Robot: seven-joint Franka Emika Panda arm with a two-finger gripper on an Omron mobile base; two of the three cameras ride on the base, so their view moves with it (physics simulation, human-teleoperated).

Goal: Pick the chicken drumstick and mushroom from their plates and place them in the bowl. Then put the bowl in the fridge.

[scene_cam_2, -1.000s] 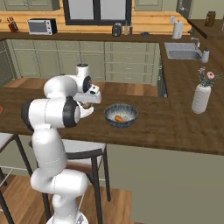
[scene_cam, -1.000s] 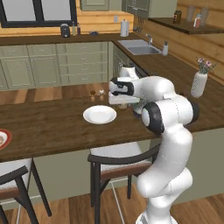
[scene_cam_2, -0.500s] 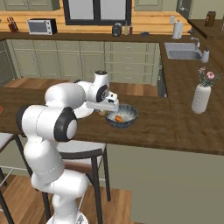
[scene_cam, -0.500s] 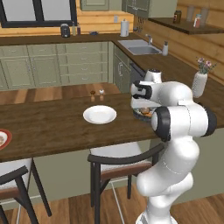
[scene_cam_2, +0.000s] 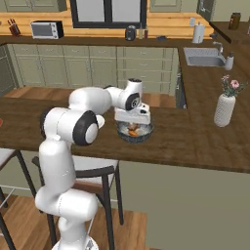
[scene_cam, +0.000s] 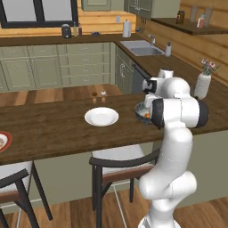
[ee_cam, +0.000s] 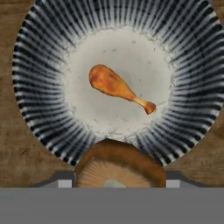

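The arm swung from the plate (scene_cam: pixel 101 116) to over the bowl (ee_cam: pixel 118 78), gripper (ee_cam: pixel 119 181) holding the mushroom (ee_cam: pixel 120 166); it should drop it beside the drumstick (ee_cam: pixel 118 86).

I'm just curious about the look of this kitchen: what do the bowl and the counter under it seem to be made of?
The bowl looks like glazed ceramic: dark rim with fine pale radial stripes and a speckled cream centre, where the chicken drumstick lies. The counter looks like dark stained wood, judging by its brown grain streaks. Everything is rendered, so both are guesses from surface pattern.

Glazed striped bowl (ee_cam: pixel 39 65) on matt wood counter (ee_cam: pixel 11 144)
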